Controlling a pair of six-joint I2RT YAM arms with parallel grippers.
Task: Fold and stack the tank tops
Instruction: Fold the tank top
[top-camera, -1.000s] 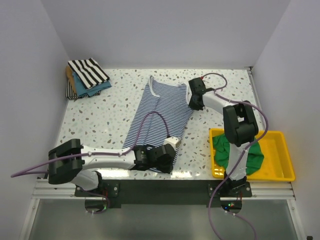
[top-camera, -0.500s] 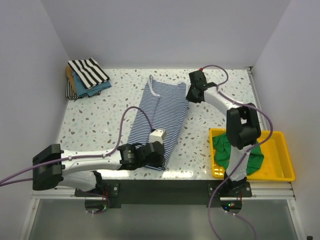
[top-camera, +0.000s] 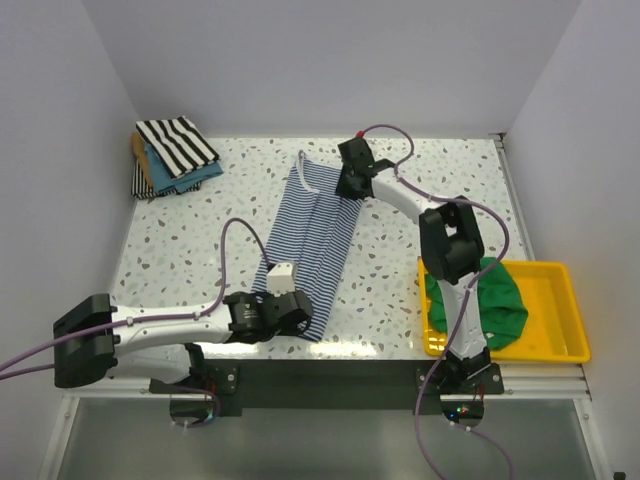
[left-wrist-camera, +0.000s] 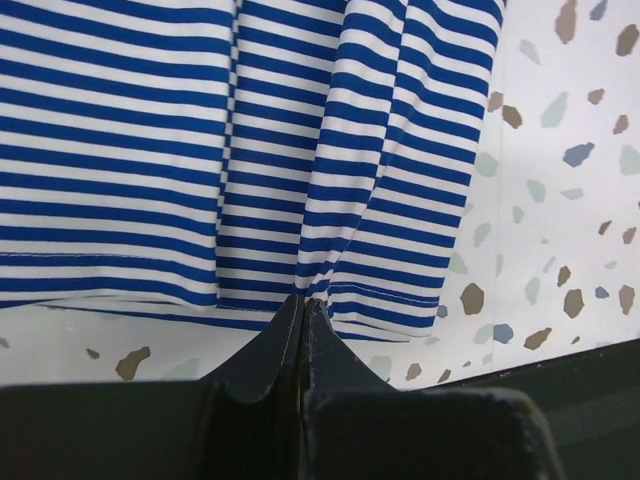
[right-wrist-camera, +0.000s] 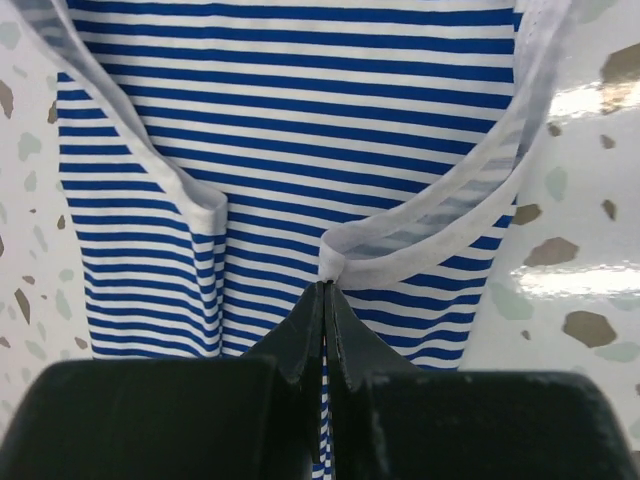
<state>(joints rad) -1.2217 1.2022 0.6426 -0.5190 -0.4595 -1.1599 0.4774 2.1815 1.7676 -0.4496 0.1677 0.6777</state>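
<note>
A blue-and-white striped tank top (top-camera: 312, 235) lies lengthwise in the middle of the table, its right side turned over to the left. My left gripper (top-camera: 300, 318) is shut on its bottom hem (left-wrist-camera: 310, 285) near the table's front edge. My right gripper (top-camera: 347, 183) is shut on a white-trimmed strap edge (right-wrist-camera: 335, 262) at the far end. A bright green tank top (top-camera: 492, 305) lies bunched in the yellow tray (top-camera: 560, 300). Folded tank tops, a bold black-and-white striped one (top-camera: 175, 142) on top, are stacked at the far left corner.
The yellow tray sits at the front right, beside the right arm's base. Walls close in the table on the left, back and right. The table's dark front edge (left-wrist-camera: 560, 375) runs just below the shirt hem.
Both grippers have moved left, carrying the shirt's right edge over its middle. The shirt is now narrower and lies further left than a second ago.
</note>
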